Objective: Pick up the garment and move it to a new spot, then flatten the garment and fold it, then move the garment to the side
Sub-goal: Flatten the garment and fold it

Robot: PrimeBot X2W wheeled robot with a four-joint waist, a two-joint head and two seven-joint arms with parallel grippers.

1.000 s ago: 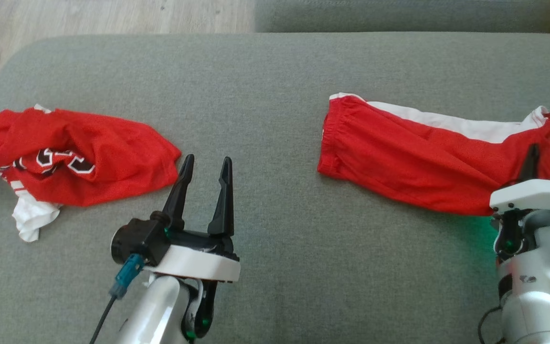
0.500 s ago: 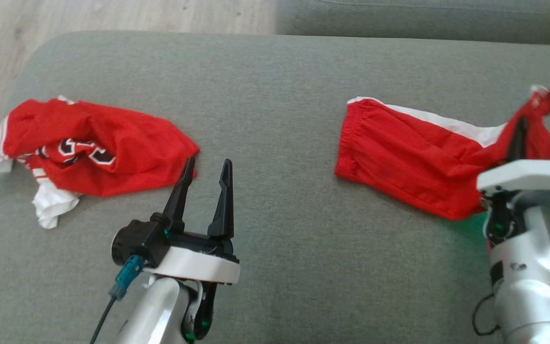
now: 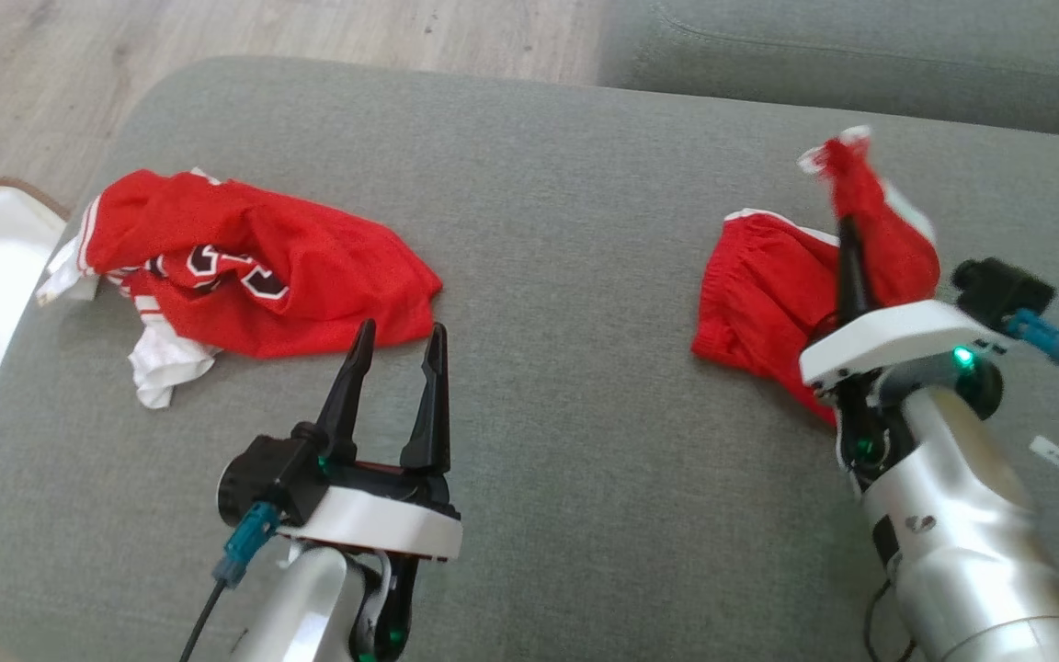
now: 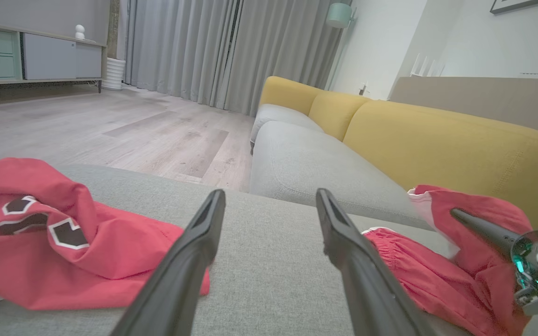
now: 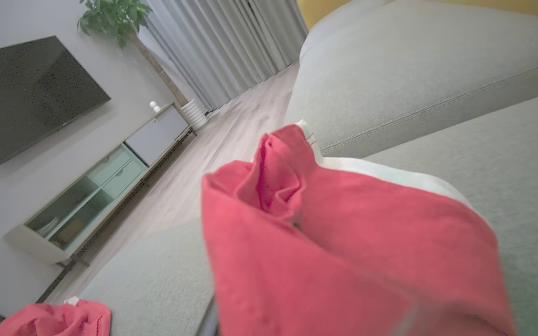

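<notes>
You are watching right claw (image 3: pixel 847 230) pinching end of red shorts (image 3: pixel 750 294), holding it raised above grey cushion (image 3: pixel 566 230), right side; rest lying bunched there. Left claw (image 3: pixel 402 325) hanging spread beside crumpled jersey (image 3: pixel 309 276).

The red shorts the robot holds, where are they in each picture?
Head view: red shorts at right, one end raised by the right tool.
Left wrist view: lower right.
Right wrist view: centre, close up.
Shared landmark: the crumpled red jersey on the same grey cushion.
</notes>
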